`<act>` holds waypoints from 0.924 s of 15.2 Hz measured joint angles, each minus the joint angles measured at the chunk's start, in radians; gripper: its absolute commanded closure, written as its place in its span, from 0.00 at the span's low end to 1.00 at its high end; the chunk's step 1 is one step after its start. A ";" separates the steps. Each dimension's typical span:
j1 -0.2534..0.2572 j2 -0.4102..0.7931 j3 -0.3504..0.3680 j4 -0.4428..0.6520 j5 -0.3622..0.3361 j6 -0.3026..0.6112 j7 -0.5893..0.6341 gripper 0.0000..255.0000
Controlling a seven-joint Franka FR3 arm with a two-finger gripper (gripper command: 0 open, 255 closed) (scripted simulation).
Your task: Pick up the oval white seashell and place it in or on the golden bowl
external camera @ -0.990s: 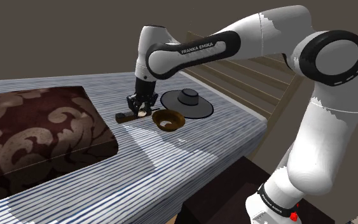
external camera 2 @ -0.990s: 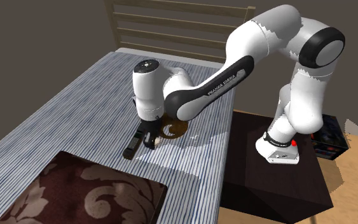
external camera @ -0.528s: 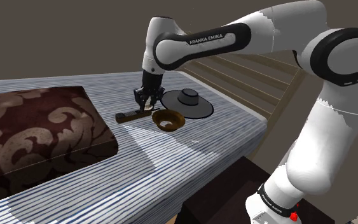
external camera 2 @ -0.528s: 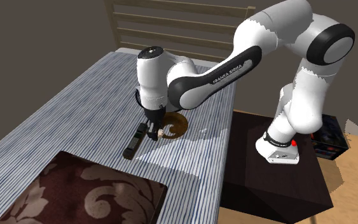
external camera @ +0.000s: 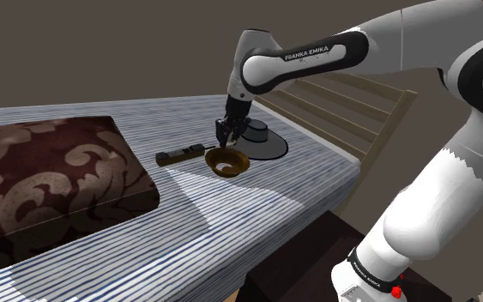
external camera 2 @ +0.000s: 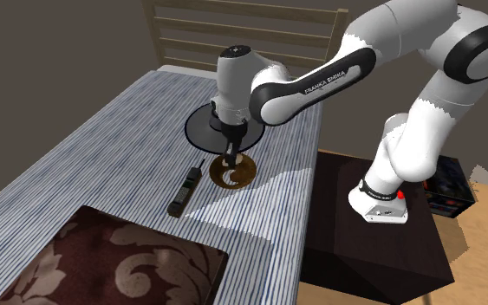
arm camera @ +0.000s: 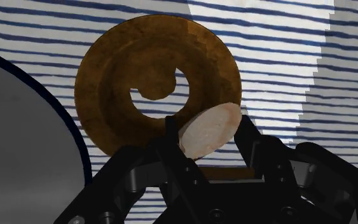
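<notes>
**Shoulder view:** The arm [external camera: 316, 60] comes in from the view's right over the bed [external camera: 256, 210], which has a blue & white striped cover. The gripper [external camera: 223, 139] points down, just above the brown-gold bowl [external camera: 228, 162] near the bed's edge. A dark wide-brimmed hat [external camera: 269, 146] lies right behind the gripper, partly hidden by it and close beside the bowl. A black remote-like bar [external camera: 179, 155] lies flat on the view's left of the bowl, near but apart. A big dark-brown patterned cushion [external camera: 51, 184] sits on the view's left, close to the bar but apart from the bowl and hat. A slatted wooden headboard [external camera: 342, 107] stands behind.

**Second exterior view:** The gripper [external camera 2: 232, 158] hangs over the far part of the bowl [external camera 2: 245, 178]. The hat [external camera 2: 200, 128] is just beyond, its brim next to the bowl. The bar [external camera 2: 185, 191] lies on the view's left of the bowl. The cushion [external camera 2: 120, 269] is at bottom left. The stand [external camera 2: 380, 251], a dark box, is beside the bed [external camera 2: 103, 147].

**Wrist view:** The gripper [arm camera: 208, 143] is narrow, w/ its fingers [arm camera: 252, 141] clasped on the seashell [arm camera: 209, 129]. The seashell is a pale oval, tilted, held above the rim of the bowl [arm camera: 107, 89]. The bowl's centre shows a pale swirl-shaped patch. The hat's grey brim [arm camera: 18, 146], dark-edged, meets the bowl's edge here.
</notes>
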State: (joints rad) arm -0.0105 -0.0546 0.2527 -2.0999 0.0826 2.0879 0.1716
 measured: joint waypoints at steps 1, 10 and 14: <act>-0.009 -0.026 -0.011 -0.027 0.008 0.000 -0.024 1.00; -0.016 0.000 -0.018 -0.111 0.007 0.108 -0.047 1.00; -0.015 0.028 -0.017 -0.139 0.003 0.164 -0.046 1.00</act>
State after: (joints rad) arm -0.0253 -0.0261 0.2359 -2.2387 0.0856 2.2514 0.1259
